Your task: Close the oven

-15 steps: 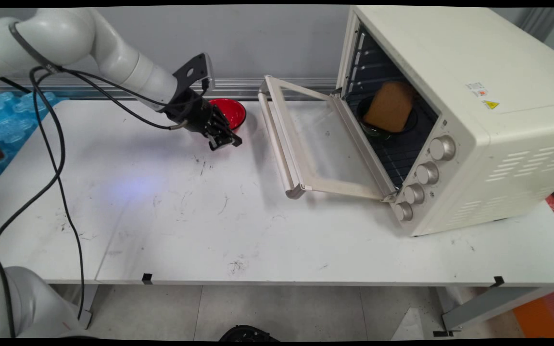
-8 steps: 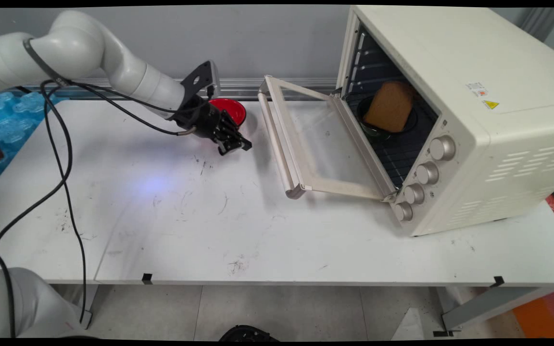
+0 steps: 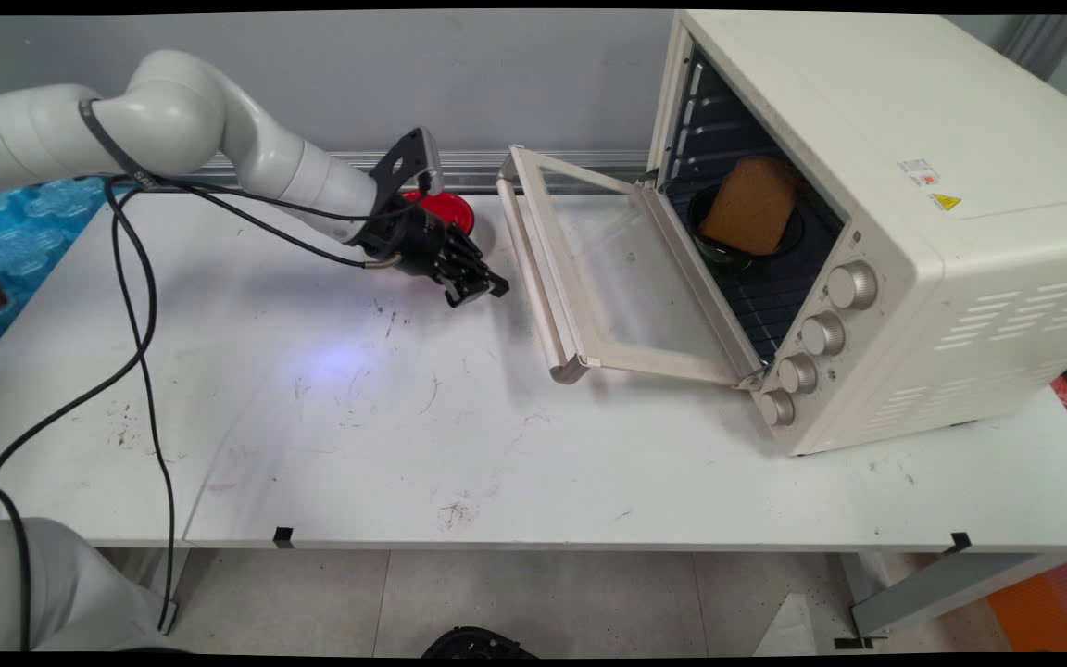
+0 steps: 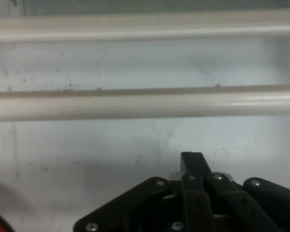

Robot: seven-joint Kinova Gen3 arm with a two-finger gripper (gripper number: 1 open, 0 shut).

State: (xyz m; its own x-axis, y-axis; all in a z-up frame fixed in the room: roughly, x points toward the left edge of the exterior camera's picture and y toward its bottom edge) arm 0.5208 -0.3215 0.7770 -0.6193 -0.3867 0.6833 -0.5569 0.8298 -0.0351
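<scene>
Both fingers pressed together on gripper [image 3: 478,290] near oven door handle [image 4: 145,104]; bread [image 3: 751,206] visible only from above.

A red bowl [image 3: 445,211] sits on the white desk [image 3: 404,417] just behind the hand [image 3: 476,289], and beyond the hand a cream toaster oven [image 3: 913,213] stands door [image 3: 608,278] down, bread slice [image 3: 751,206] inside.

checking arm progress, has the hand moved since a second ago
Yes. The hand has moved right across the table, away from the red bowl and closer to the open oven door's handle.
</scene>
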